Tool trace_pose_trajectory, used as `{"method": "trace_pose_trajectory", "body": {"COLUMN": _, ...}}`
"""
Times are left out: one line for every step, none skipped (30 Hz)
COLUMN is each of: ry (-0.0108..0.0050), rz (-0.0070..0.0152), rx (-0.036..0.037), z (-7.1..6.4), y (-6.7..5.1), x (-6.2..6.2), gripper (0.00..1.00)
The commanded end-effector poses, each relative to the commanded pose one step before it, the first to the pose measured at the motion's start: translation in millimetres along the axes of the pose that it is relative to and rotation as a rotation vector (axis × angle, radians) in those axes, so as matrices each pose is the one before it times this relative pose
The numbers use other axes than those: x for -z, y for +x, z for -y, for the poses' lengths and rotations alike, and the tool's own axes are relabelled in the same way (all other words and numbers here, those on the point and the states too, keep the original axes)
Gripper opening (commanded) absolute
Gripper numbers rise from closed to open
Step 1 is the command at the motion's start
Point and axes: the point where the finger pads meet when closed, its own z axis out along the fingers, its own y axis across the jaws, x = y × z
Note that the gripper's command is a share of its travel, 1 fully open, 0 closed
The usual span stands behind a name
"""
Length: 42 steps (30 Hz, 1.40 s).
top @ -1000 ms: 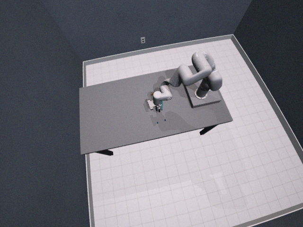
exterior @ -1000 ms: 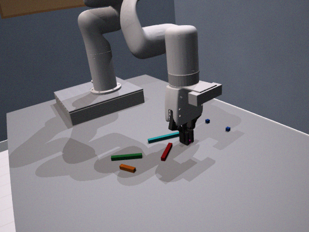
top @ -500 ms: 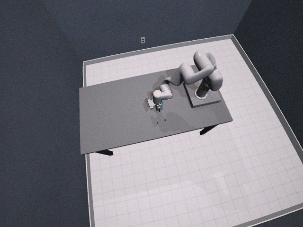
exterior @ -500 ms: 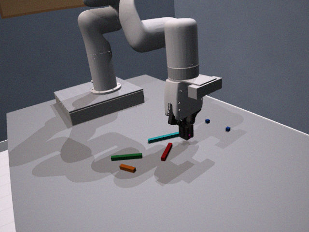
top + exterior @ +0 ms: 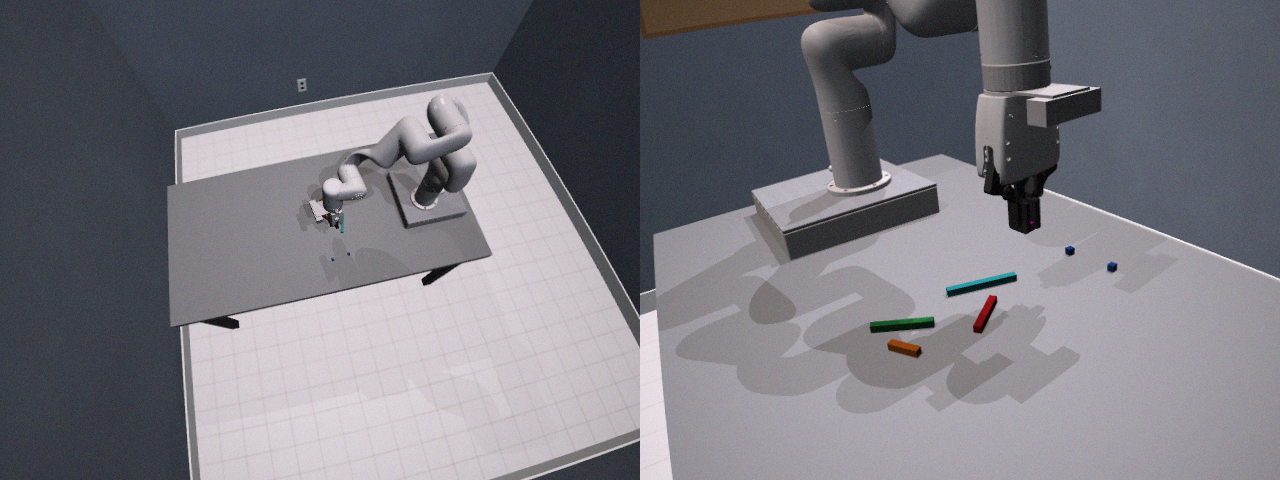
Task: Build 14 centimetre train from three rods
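Observation:
My gripper (image 5: 1025, 224) hangs well above the table, shut on a small magenta rod (image 5: 1032, 223) of which only a speck shows between the fingers. Below it lie a turquoise rod (image 5: 981, 283), a red rod (image 5: 984, 313), a green rod (image 5: 902, 324) and an orange rod (image 5: 904, 347), all flat and apart from each other. Two blue cubes (image 5: 1069, 250) (image 5: 1111, 266) sit to the right. In the overhead view the gripper (image 5: 334, 219) covers most rods; the turquoise rod (image 5: 342, 223) and the blue cubes (image 5: 332, 258) (image 5: 348, 253) show.
The arm's base block (image 5: 846, 209) stands at the back left of the table. The table's right edge (image 5: 1156, 227) runs just behind the blue cubes.

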Motion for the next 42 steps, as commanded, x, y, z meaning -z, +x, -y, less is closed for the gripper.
{"method": "trace_pose_trajectory", "body": {"ry": -0.00001, "rz": -0.00149, "rx": 0.00000, "z": 0.02, "y": 0.50, "x": 3.48, "gripper": 0.04}}
{"method": "trace_pose_trajectory", "body": {"ry": 0.00000, "rz": 0.00000, "rx": 0.00000, "z": 0.00, "y": 0.00, "x": 0.00, "gripper": 0.04}}
{"method": "trace_pose_trajectory", "body": {"ry": 0.00000, "rz": 0.00000, "rx": 0.00000, "z": 0.00, "y": 0.00, "x": 0.00, "gripper": 0.04}}
{"method": "trace_pose_trajectory", "body": {"ry": 0.00000, "rz": 0.00000, "rx": 0.00000, "z": 0.00, "y": 0.00, "x": 0.00, "gripper": 0.04}}
{"method": "trace_pose_trajectory", "body": {"ry": 0.00000, "rz": 0.00000, "rx": 0.00000, "z": 0.00, "y": 0.00, "x": 0.00, "gripper": 0.04}}
{"method": "trace_pose_trajectory", "body": {"ry": 0.00000, "rz": 0.00000, "rx": 0.00000, "z": 0.00, "y": 0.00, "x": 0.00, "gripper": 0.04}}
{"method": "trace_pose_trajectory", "body": {"ry": 0.00000, "rz": 0.00000, "rx": 0.00000, "z": 0.00, "y": 0.00, "x": 0.00, "gripper": 0.04}}
{"method": "trace_pose_trajectory", "body": {"ry": 0.00000, "rz": 0.00001, "rx": 0.00261, "z": 0.17, "y": -0.35, "x": 0.03, "gripper": 0.04}}
{"method": "trace_pose_trajectory", "body": {"ry": -0.00002, "rz": 0.00006, "rx": 0.01580, "z": 1.03, "y": -2.14, "x": 0.20, "gripper": 0.04}}
{"method": "trace_pose_trajectory", "body": {"ry": -0.00005, "rz": 0.00013, "rx": 0.03598, "z": 2.39, "y": -4.87, "x": 0.40, "gripper": 0.04}}
{"method": "trace_pose_trajectory", "body": {"ry": -0.00007, "rz": 0.00021, "rx": 0.05751, "z": 4.01, "y": -7.74, "x": 0.53, "gripper": 0.04}}
{"method": "trace_pose_trajectory", "body": {"ry": -0.00007, "rz": 0.00028, "rx": 0.07339, "z": 5.50, "y": -9.72, "x": 0.46, "gripper": 0.04}}
{"method": "trace_pose_trajectory", "body": {"ry": -0.00002, "rz": 0.00008, "rx": 0.02061, "z": 1.71, "y": -2.64, "x": 0.09, "gripper": 0.04}}
{"method": "trace_pose_trajectory", "body": {"ry": 0.00000, "rz": 0.00000, "rx": 0.00000, "z": 0.00, "y": 0.00, "x": 0.00, "gripper": 0.04}}
{"method": "trace_pose_trajectory", "body": {"ry": 0.00000, "rz": 0.00000, "rx": 0.00000, "z": 0.00, "y": 0.00, "x": 0.00, "gripper": 0.04}}
{"method": "trace_pose_trajectory", "body": {"ry": -0.00006, "rz": 0.00035, "rx": 0.08926, "z": 7.48, "y": -11.44, "x": 0.16, "gripper": 0.04}}
{"method": "trace_pose_trajectory", "body": {"ry": -0.00002, "rz": 0.00015, "rx": 0.03871, "z": 3.60, "y": -4.74, "x": -0.04, "gripper": 0.04}}
{"method": "trace_pose_trajectory", "body": {"ry": -0.00001, "rz": 0.00011, "rx": 0.02833, "z": 2.74, "y": -3.40, "x": -0.07, "gripper": 0.04}}
{"method": "trace_pose_trajectory", "body": {"ry": -0.00001, "rz": 0.00013, "rx": 0.03382, "z": 3.35, "y": -3.99, "x": -0.14, "gripper": 0.04}}
{"method": "trace_pose_trajectory", "body": {"ry": -0.00001, "rz": 0.00015, "rx": 0.03663, "z": 3.73, "y": -4.25, "x": -0.21, "gripper": 0.04}}
{"method": "trace_pose_trajectory", "body": {"ry": 0.00000, "rz": 0.00015, "rx": 0.03705, "z": 3.89, "y": -4.20, "x": -0.27, "gripper": 0.04}}
{"method": "trace_pose_trajectory", "body": {"ry": 0.00000, "rz": 0.00015, "rx": 0.03671, "z": 3.97, "y": -4.06, "x": -0.33, "gripper": 0.04}}
{"method": "trace_pose_trajectory", "body": {"ry": 0.00000, "rz": 0.00015, "rx": 0.03647, "z": 4.05, "y": -3.94, "x": -0.39, "gripper": 0.04}}
{"method": "trace_pose_trajectory", "body": {"ry": 0.00001, "rz": 0.00015, "rx": 0.03641, "z": 4.15, "y": -3.83, "x": -0.45, "gripper": 0.04}}
{"method": "trace_pose_trajectory", "body": {"ry": 0.00001, "rz": 0.00015, "rx": 0.03643, "z": 4.26, "y": -3.72, "x": -0.51, "gripper": 0.04}}
{"method": "trace_pose_trajectory", "body": {"ry": 0.00001, "rz": 0.00009, "rx": 0.02207, "z": 2.64, "y": -2.18, "x": -0.34, "gripper": 0.04}}
{"method": "trace_pose_trajectory", "body": {"ry": 0.00000, "rz": 0.00003, "rx": 0.00671, "z": 0.82, "y": -0.65, "x": -0.11, "gripper": 0.04}}
{"method": "trace_pose_trajectory", "body": {"ry": 0.00000, "rz": 0.00000, "rx": 0.00081, "z": 0.10, "y": -0.08, "x": -0.01, "gripper": 0.04}}
{"method": "trace_pose_trajectory", "body": {"ry": 0.00000, "rz": 0.00000, "rx": 0.00000, "z": 0.00, "y": 0.00, "x": 0.00, "gripper": 0.04}}
{"method": "trace_pose_trajectory", "body": {"ry": 0.00000, "rz": 0.00000, "rx": 0.00000, "z": 0.00, "y": 0.00, "x": 0.00, "gripper": 0.04}}
{"method": "trace_pose_trajectory", "body": {"ry": 0.00000, "rz": 0.00000, "rx": 0.00000, "z": 0.00, "y": 0.00, "x": 0.00, "gripper": 0.04}}
{"method": "trace_pose_trajectory", "body": {"ry": 0.00000, "rz": 0.00000, "rx": 0.00000, "z": 0.00, "y": 0.00, "x": 0.00, "gripper": 0.04}}
{"method": "trace_pose_trajectory", "body": {"ry": 0.00000, "rz": 0.00000, "rx": 0.00000, "z": 0.00, "y": 0.00, "x": 0.00, "gripper": 0.04}}
{"method": "trace_pose_trajectory", "body": {"ry": 0.00000, "rz": 0.00000, "rx": 0.00000, "z": 0.00, "y": 0.00, "x": 0.00, "gripper": 0.04}}
{"method": "trace_pose_trajectory", "body": {"ry": 0.00000, "rz": 0.00000, "rx": 0.00000, "z": 0.00, "y": 0.00, "x": 0.00, "gripper": 0.04}}
{"method": "trace_pose_trajectory", "body": {"ry": 0.00000, "rz": 0.00000, "rx": 0.00000, "z": 0.00, "y": 0.00, "x": 0.00, "gripper": 0.04}}
{"method": "trace_pose_trajectory", "body": {"ry": 0.00000, "rz": 0.00000, "rx": 0.00000, "z": 0.00, "y": 0.00, "x": 0.00, "gripper": 0.04}}
{"method": "trace_pose_trajectory", "body": {"ry": 0.00000, "rz": 0.00000, "rx": 0.00000, "z": 0.00, "y": 0.00, "x": 0.00, "gripper": 0.04}}
{"method": "trace_pose_trajectory", "body": {"ry": 0.00000, "rz": 0.00000, "rx": 0.00000, "z": 0.00, "y": 0.00, "x": 0.00, "gripper": 0.04}}
{"method": "trace_pose_trajectory", "body": {"ry": 0.00000, "rz": 0.00000, "rx": 0.00000, "z": 0.00, "y": 0.00, "x": -0.02, "gripper": 0.04}}
{"method": "trace_pose_trajectory", "body": {"ry": -0.00001, "rz": -0.00001, "rx": 0.00000, "z": 0.00, "y": 0.00, "x": -0.11, "gripper": 0.04}}
{"method": "trace_pose_trajectory", "body": {"ry": -0.00002, "rz": -0.00003, "rx": 0.00001, "z": 0.01, "y": 0.00, "x": -0.29, "gripper": 0.04}}
